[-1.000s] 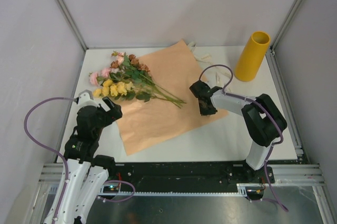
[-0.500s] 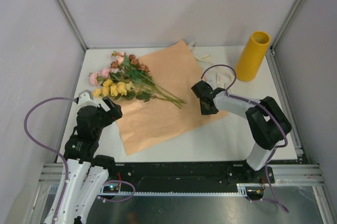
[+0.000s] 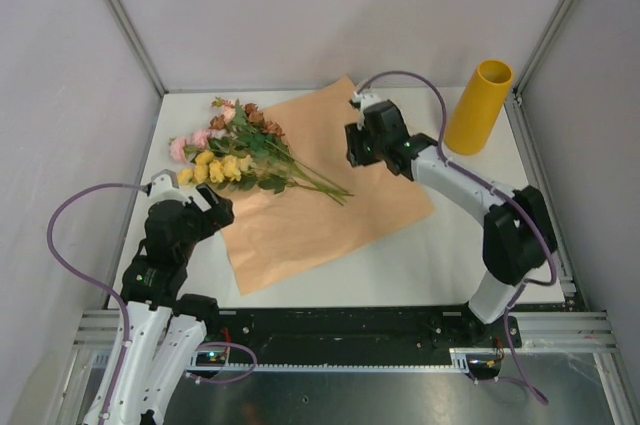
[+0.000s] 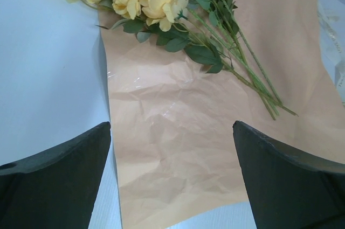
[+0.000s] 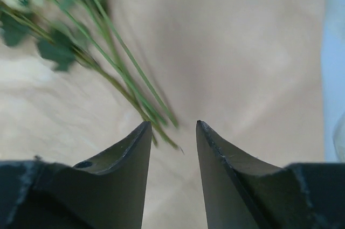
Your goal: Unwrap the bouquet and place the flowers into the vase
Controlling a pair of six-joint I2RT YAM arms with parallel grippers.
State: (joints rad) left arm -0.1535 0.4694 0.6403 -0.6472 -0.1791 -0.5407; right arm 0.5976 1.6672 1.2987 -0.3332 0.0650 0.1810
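The right pincer point(image 3: 362, 148) hangs over the far side of the paper point(image 3: 320, 190). Its two fingers point(image 5: 126, 153) are a little apart and there is nothing between them, so it is let go and holds nothing. In its own camera the picture is blurry, but the thin green ends of the stems lie on the paper just in front of the finger tips. The left pincer point(image 3: 205, 207) is spread wide and holds nothing too. It sits near the left edge of the paper, by the near corner. The paper lies flat and open on the white table point(image 3: 420, 255) with its orange side up. The flowers point(image 3: 235, 150) lie on the far left part of the paper. The pink, yellow and brown heads point left and stick out past the paper's edge, and the stems point to the middle of the paper. The yellow vase point(image 3: 478, 105) stands in the far right corner of the table, off the paper and well apart from the flowers.
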